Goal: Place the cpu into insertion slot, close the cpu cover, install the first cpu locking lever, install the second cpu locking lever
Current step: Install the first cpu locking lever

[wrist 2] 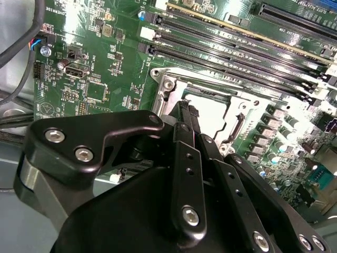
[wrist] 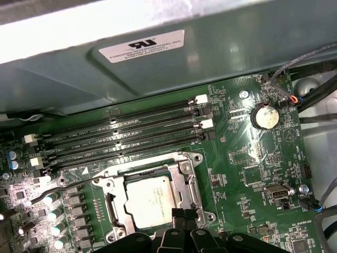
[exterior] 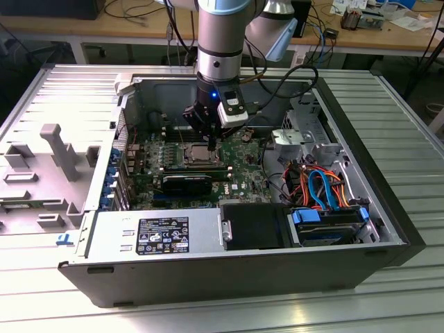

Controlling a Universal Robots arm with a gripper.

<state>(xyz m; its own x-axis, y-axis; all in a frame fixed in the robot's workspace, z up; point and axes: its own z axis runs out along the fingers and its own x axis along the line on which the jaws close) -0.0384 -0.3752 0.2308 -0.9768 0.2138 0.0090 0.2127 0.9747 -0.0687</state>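
Observation:
In the first wrist view the cpu (wrist: 150, 201) lies flat in the insertion slot (wrist: 196, 157) on the green board, its silvery top showing through the window of the cpu cover (wrist: 182, 182), which lies down around it. A thin locking lever (wrist: 68, 185) runs along the socket side nearest the memory slots, and I cannot tell whether it is latched. My gripper (wrist: 181, 215) hangs just above the socket's edge with its black fingers pressed together and nothing between them. The second wrist view shows the gripper (wrist 2: 187, 108) tips over the cpu (wrist 2: 213, 113). In the exterior view the gripper (exterior: 210, 142) hangs over the socket (exterior: 198, 155).
Long black memory slots (wrist: 131, 137) lie beside the socket. A coin battery (wrist: 265, 117) and loose cables (wrist: 316, 89) sit nearby. The open computer case (exterior: 388, 208) walls surround the board, with a power supply (exterior: 159, 236) and cabled drive bay (exterior: 326, 208) at the front.

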